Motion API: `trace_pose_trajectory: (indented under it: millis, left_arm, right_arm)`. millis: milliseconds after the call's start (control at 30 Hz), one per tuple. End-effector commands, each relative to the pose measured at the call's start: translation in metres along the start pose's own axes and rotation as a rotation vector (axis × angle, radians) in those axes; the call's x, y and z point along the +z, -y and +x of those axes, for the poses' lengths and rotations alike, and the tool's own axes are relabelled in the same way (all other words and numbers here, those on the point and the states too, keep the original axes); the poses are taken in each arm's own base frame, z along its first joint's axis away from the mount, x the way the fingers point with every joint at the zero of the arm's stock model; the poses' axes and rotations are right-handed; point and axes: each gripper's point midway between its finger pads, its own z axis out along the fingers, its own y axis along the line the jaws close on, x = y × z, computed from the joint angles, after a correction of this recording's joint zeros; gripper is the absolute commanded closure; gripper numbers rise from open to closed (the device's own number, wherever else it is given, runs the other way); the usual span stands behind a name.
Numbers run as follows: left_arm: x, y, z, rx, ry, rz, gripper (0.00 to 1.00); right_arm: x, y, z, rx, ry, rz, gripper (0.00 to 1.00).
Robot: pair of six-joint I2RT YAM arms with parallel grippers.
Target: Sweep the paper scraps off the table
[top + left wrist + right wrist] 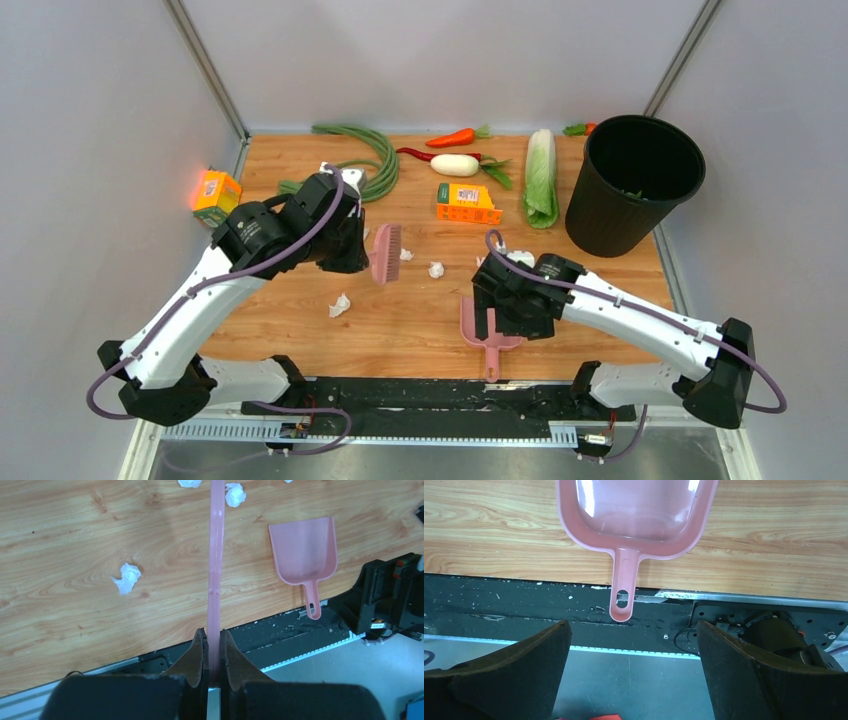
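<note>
Your right gripper (631,627) is spread wide over the dustpan (639,515) at 6 o'clock on the near edge, with nothing in it yet. I'd drop straight down and pinch the handle mid-stem, otherwise the pan will probably swivel once the brush shoves paper at it. Pan's empty right now. Left gripper (213,655) is clamped tight on the brush (216,555), its head near the middle of the table (400,325). Scraps (126,577) lie loose on the wood: one out at 10 o'clock from the pan, a few more at 11 to 12, by the brush. Far back at 2 o'clock, the bin (635,185) holds a bit of green, can't tell what.
</note>
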Motion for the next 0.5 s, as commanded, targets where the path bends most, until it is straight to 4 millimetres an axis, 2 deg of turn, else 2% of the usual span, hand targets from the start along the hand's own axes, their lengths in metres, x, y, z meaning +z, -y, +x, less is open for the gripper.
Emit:
trace_pose_trajectory:
  millis: [0, 200, 267, 367, 467]
  left_arm:
    - [-0.016, -0.016, 0.019, -0.088, -0.056, -0.06, 1.0]
    - [-0.022, -0.012, 0.016, -0.097, -0.061, -0.048, 1.0]
    - [-0.023, -0.011, 0.016, -0.094, -0.066, -0.047, 1.0]
    - [-0.023, -0.013, 0.016, -0.079, -0.076, -0.061, 1.0]
    - [-0.023, -0.013, 0.016, -0.078, -0.078, -0.066, 1.0]
  right_arm:
    - [0.015, -0.013, 0.004, 0.028, -0.001, -0.064, 0.0]
    - [0.038, -0.011, 0.006, 0.119, 0.025, -0.064, 0.02]
    - [0.044, -0.013, 0.01, 0.156, 0.012, -0.079, 0.02]
    - [0.052, -0.029, 0.019, 0.185, -0.022, -0.146, 0.04]
    - [0.058, -0.033, 0.026, 0.183, -0.023, -0.133, 0.04]
